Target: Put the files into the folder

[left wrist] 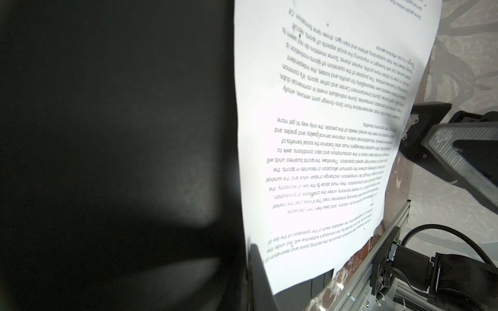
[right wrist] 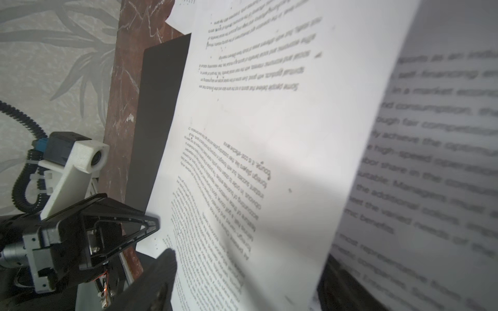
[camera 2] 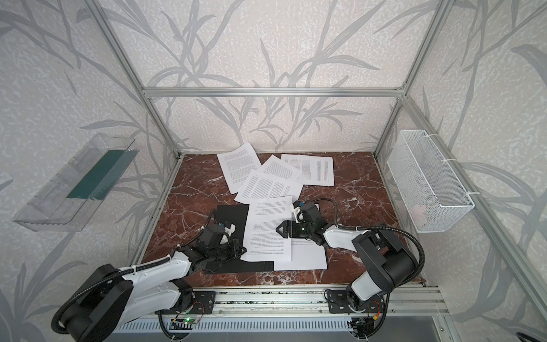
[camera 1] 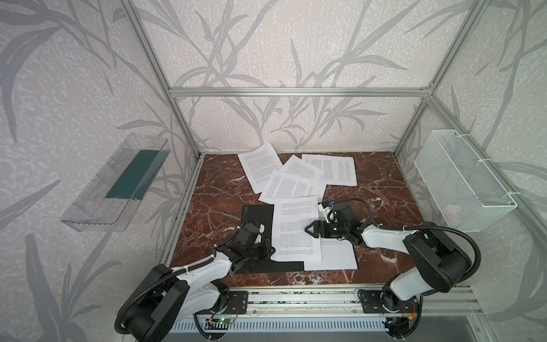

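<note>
We saw both arms in low at the open folder [camera 1: 256, 214], a printed sheet laid across it.

The left gripper [camera 1: 267, 250] had its jaws together, low over the folder's black inside, with the top sheet [camera 1: 293, 216] just beside its tips. The right gripper [camera 1: 310, 229] hung over that sheet from the opposite side; its jaws stood wide apart, not pinching paper. A second sheet [camera 1: 337, 254] lay beneath its wrist, and the other files [camera 1: 291, 185] sat fanned on the marble table [camera 1: 225, 192] well beyond it.
</note>
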